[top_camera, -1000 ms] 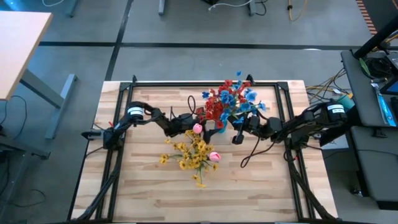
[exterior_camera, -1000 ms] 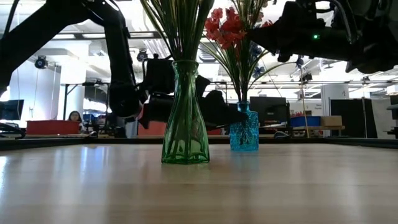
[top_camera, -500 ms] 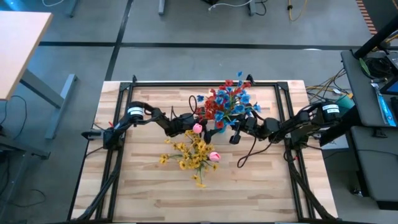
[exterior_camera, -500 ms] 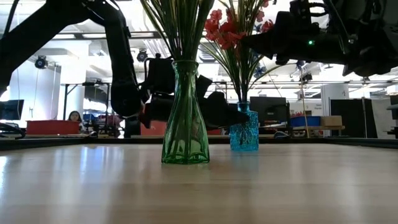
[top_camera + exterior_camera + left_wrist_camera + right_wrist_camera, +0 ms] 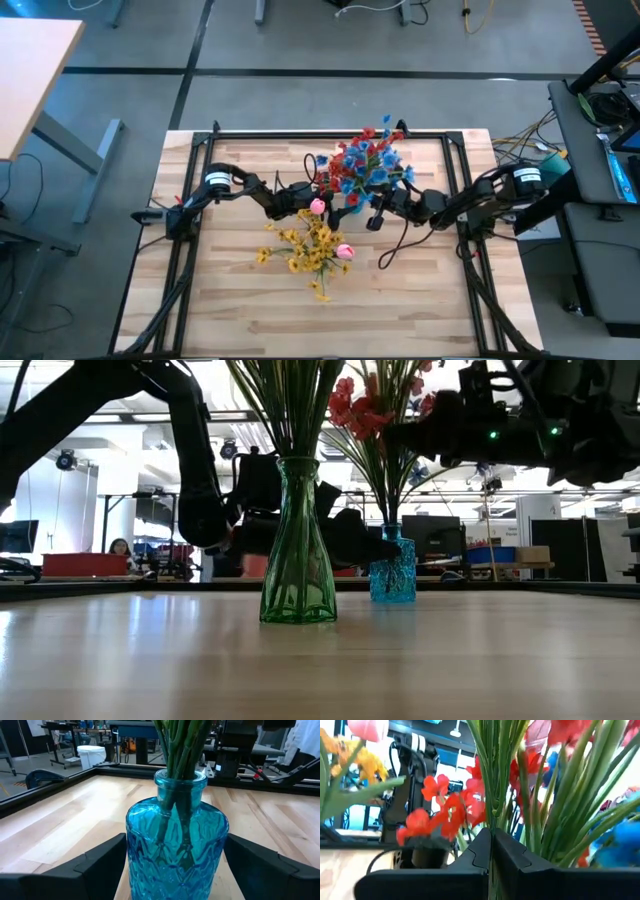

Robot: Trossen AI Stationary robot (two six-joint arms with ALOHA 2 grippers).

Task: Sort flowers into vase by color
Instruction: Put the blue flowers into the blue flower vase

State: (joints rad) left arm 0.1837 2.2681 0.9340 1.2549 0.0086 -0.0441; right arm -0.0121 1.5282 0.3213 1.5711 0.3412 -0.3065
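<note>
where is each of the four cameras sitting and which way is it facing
High view: above the table, looking straight down; both dark arms show, left claw and right claw flanking the red and blue flower bunch.
Low view: at tabletop height, looking level at the ribbed green glass vase; arms enter from above.
Left wrist view: on the left arm, facing the textured blue glass vase between its fingers.
Right wrist view: on the right arm, facing green stems at its shut fingers.
Shared: low and left wrist views both show the blue vase.

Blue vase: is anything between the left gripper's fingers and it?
Nothing visible. The left gripper is open, one finger on each side of the blue vase, with nothing in the gaps. The right gripper is higher up, shut on a flower stem.
</note>
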